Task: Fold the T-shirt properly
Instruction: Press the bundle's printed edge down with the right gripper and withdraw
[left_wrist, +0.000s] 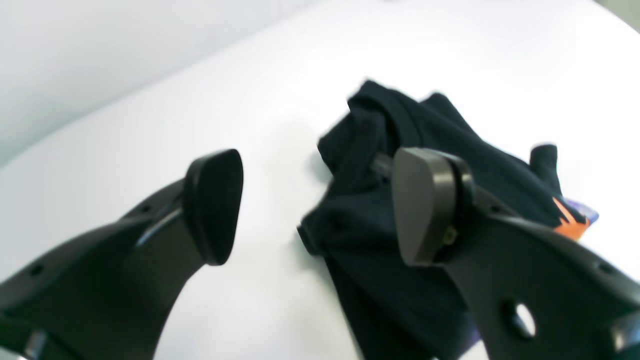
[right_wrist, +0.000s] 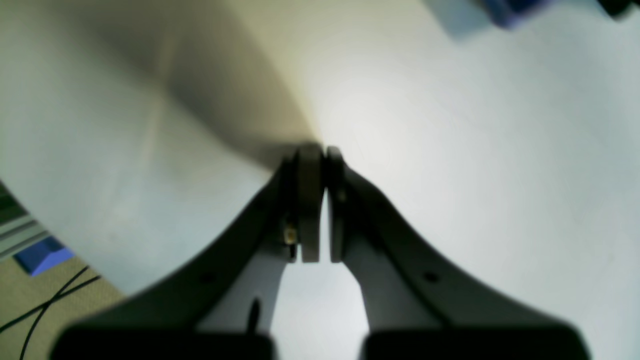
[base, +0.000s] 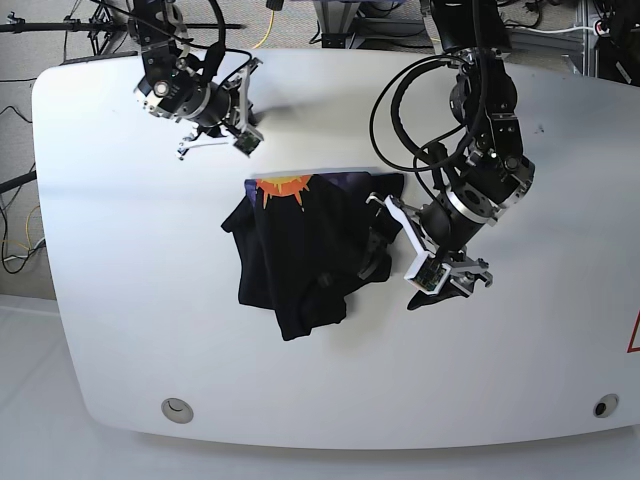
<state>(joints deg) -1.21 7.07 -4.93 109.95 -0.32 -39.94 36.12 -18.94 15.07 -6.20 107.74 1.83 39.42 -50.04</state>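
Observation:
The black T-shirt (base: 305, 255) lies crumpled in the middle of the white table (base: 120, 300), with its orange sunburst print (base: 285, 188) at the far edge. In the left wrist view the shirt (left_wrist: 370, 225) is bunched in folds and a bit of the print (left_wrist: 570, 222) shows at the right. My left gripper (base: 376, 240) is open at the shirt's right edge; its jaws stand wide apart (left_wrist: 320, 205), and one finger (left_wrist: 425, 205) is in front of the cloth. My right gripper (base: 243, 108) is shut and empty (right_wrist: 322, 152) beyond the shirt's far edge.
Cables and stands (base: 300, 20) crowd the table's far edge. Two round grommets (base: 178, 408) (base: 600, 407) sit near the front edge. A blue object (right_wrist: 40, 255) and cables lie on the floor beside the table in the right wrist view.

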